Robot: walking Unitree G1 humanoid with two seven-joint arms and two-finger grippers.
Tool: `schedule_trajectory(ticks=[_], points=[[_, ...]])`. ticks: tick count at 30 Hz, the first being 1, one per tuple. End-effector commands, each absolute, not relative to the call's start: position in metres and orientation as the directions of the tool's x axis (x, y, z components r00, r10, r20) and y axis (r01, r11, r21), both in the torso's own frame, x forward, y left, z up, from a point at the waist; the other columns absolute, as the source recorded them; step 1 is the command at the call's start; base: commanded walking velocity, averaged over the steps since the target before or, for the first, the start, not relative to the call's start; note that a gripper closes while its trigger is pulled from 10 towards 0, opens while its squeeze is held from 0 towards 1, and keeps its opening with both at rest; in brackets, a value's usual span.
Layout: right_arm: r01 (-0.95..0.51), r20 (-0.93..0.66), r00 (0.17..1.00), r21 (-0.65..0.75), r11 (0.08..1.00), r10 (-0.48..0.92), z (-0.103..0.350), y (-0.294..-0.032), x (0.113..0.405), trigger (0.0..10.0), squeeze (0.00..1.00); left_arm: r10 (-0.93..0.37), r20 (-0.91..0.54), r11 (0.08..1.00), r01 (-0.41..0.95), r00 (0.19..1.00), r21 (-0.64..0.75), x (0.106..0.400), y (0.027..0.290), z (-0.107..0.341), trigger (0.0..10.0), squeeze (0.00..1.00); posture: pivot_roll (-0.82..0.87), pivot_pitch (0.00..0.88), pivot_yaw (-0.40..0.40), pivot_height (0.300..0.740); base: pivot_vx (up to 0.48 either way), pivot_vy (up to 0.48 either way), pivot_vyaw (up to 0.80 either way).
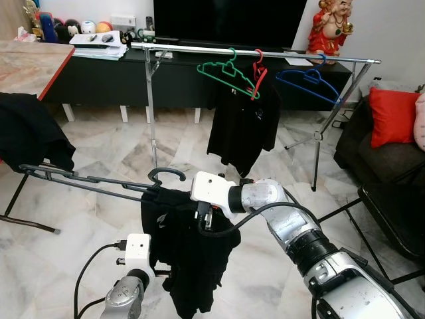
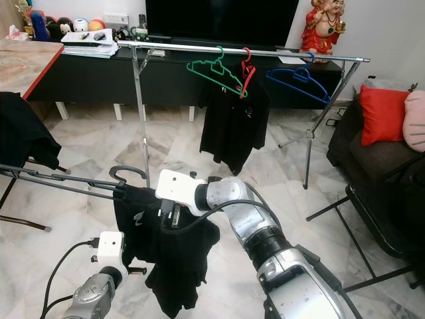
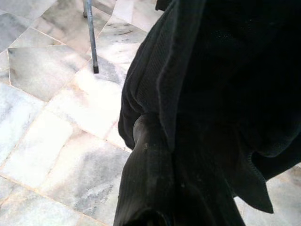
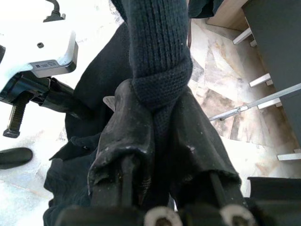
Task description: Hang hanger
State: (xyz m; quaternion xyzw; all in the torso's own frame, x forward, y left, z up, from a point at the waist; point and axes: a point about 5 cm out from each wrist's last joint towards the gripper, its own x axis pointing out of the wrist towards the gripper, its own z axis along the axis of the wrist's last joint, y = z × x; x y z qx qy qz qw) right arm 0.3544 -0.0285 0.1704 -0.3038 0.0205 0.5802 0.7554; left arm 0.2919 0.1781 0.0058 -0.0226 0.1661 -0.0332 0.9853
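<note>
A black shirt (image 1: pixel 189 256) hangs on a black hanger whose arm sticks out of the shirt to the left of its hook. My right gripper (image 4: pixel 157 94) is shut on the shirt's knitted collar at the hanger's neck, just right of the hook. My left gripper (image 1: pixel 166 271) is lower down, reaching into the shirt's body, with cloth draped over it in the left wrist view. Further back stands a silver clothes rail (image 1: pixel 279 54) carrying a green hanger (image 1: pixel 229 74), a red hanger with a black shirt (image 1: pixel 244 119) and a blue hanger (image 1: pixel 309 83).
Dark clothing (image 1: pixel 30 133) drapes a folding chair at the left. A black TV bench (image 1: pixel 99 80) runs behind the silver rail. A dark sofa with a red cushion (image 1: pixel 392 116) and a black frame (image 1: pixel 392 212) stand at the right. Marble floor lies beneath and in front of the rail.
</note>
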Motion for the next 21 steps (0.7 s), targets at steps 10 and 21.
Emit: schedule_trajectory(ticks=[10,21], points=[[-0.817,-0.535,0.483,-0.559,0.138,0.693,0.147,-0.080,0.366,0.0,0.00,0.022,-0.383,0.999,-0.039,0.924,-0.037,0.280,0.200,-0.005,0.0,0.00,0.04,0.074,-0.148,0.740,0.000,0.000,0.00],[-0.781,-0.612,0.599,-0.587,0.211,0.516,0.131,-0.138,0.373,0.0,0.00,0.042,-0.416,0.999,-0.052,0.908,-0.013,0.268,0.212,-0.012,0.0,0.00,0.04,0.085,-0.134,0.740,0.000,0.000,0.00]])
